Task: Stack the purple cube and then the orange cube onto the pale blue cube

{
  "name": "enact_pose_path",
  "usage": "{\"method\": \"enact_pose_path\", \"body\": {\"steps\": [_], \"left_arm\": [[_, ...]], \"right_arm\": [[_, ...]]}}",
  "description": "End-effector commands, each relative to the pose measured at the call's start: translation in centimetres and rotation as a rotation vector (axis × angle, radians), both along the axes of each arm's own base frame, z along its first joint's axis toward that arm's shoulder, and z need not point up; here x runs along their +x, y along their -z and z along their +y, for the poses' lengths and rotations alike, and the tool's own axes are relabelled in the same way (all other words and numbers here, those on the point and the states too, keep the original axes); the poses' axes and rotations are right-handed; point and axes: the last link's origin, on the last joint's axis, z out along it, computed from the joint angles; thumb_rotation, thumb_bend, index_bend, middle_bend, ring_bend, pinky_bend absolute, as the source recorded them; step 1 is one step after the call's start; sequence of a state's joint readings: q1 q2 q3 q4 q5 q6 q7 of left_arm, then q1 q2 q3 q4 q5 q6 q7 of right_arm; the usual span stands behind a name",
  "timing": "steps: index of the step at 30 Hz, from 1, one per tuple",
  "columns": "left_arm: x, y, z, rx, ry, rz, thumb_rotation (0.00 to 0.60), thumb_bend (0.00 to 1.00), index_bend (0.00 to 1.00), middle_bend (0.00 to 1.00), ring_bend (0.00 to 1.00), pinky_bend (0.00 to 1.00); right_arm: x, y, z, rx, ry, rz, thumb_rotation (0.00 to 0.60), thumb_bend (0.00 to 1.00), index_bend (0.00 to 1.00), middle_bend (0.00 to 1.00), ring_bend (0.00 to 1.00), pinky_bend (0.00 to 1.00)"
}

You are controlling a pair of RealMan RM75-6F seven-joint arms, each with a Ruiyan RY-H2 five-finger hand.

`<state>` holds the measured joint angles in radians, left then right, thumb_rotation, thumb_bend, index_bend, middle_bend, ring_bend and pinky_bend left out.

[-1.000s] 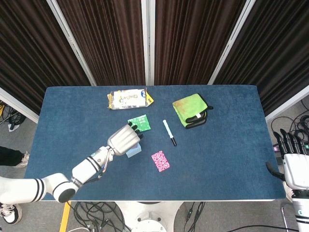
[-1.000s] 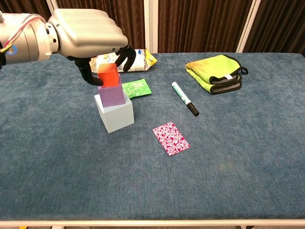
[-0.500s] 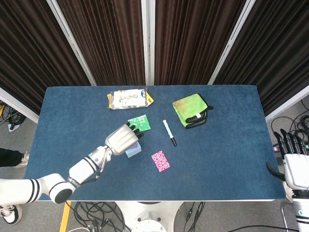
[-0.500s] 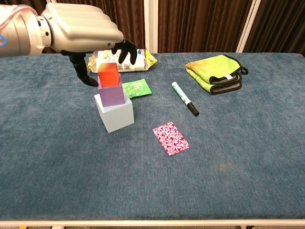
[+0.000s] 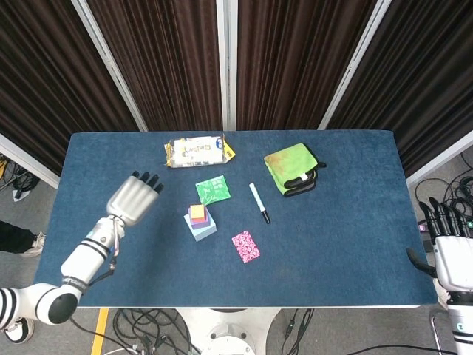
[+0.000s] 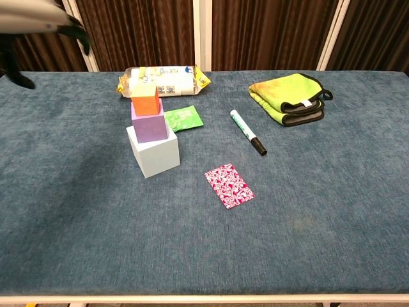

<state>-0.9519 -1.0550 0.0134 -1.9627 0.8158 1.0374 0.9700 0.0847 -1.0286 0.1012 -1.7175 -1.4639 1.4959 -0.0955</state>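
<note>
Head view
- My left hand (image 5: 134, 197): over the table's left part, well apart from the stack, fingers spread, holding nothing.
- My right hand (image 5: 448, 237): off the table's right edge, fingers apart and pointing up, holding nothing.
- Pale blue cube (image 5: 203, 228): on the blue table (image 5: 347, 237), left of centre, base of the stack.
- Purple cube (image 5: 199, 219): resting on the pale blue cube.
- Orange cube (image 5: 196, 213): resting on the purple cube, top of the stack.
- Green packet (image 5: 213, 189): flat, just behind the stack.
- Marker pen (image 5: 259, 203): lying right of the green packet.
- Pink patterned card (image 5: 245, 246): flat, near the stack's right front.
- Snack bag (image 5: 198, 151): near the far edge.
- Green cloth (image 5: 293, 168): folded, right of centre.

Chest view
- My left hand (image 6: 38, 25): only partly in frame at the upper left corner, dark fingertips visible; from here I cannot tell its state.
- Pale blue cube (image 6: 155, 153), purple cube (image 6: 149, 126), orange cube (image 6: 146, 101): one upright stack in that order from bottom to top, each turned a little from the one below.
- Green packet (image 6: 183, 119): touching or just behind the stack.
- Marker pen (image 6: 248, 132), pink patterned card (image 6: 229, 185), snack bag (image 6: 163, 79), green cloth (image 6: 289, 98): all lying on the table, apart from the stack.
</note>
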Motion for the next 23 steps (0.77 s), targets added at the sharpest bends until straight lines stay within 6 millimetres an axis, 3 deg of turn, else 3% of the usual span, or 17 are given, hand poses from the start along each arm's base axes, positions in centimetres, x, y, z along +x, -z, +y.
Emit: {"method": "enact_pose_path", "body": {"steps": [1,4,9,16,23], "left_arm": [[-3.4,-1.2,-0.5,0.094,0.074,-0.163,0.6,0.19,0.26,0.21,0.16,0.3],[-6.3,-2.0,-1.2,0.162,0.156,-0.281,0.6,0.19,0.25,0.2,0.14,0.29],[-9.4,-2.9,-2.8,0.204,0.124,-0.317,0.6,0.18,0.24,0.2,0.14,0.27],[-13.5,-3.5,-7.5,0.246,0.036,-0.304,0.6,0.18,0.23,0.2,0.14,0.27],[-15.2,-3.4,-9.5,0.272,-0.042,-0.345,0.6,0.18,0.18,0.2,0.14,0.26]], "right_arm": [[0.1,0.4,-0.1,0.002,-0.019,0.0,0.6,0.18,0.0,0.0,0.0,0.0],[0.3,0.7,-0.3,0.003,-0.044,-0.001,0.6,0.18,0.0,0.0,0.0,0.0],[0.5,1.2,-0.3,0.021,-0.06,0.01,0.6,0.18,0.0,0.0,0.0,0.0],[0.3,2.1,-0.2,0.045,-0.063,0.008,0.6,0.18,0.0,0.0,0.0,0.0],[0.2,2.4,0.0,0.051,-0.065,0.03,0.6,0.18,0.0,0.0,0.0,0.0]]}}
